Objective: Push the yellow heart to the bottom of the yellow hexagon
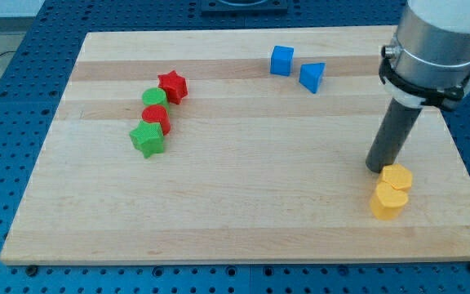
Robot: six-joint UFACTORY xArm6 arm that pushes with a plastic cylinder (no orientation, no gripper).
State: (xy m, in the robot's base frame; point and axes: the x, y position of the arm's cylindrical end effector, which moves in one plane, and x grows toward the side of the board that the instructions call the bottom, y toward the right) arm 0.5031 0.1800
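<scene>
Pale wooden tabletop carrying, near the view's lower right, yellow heart touching the underside of yellow hexagon, my tip just left of that hexagon, no pincer on the rod, blue blocks and a red-green cluster well apart.

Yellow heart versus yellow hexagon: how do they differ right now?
The yellow hexagon sits nearer the view's top; the yellow heart lies just below, touching it. The hexagon has flat sides, the heart a notched lobed outline. My tip is beside the hexagon, not the heart. Both are yellow.
</scene>
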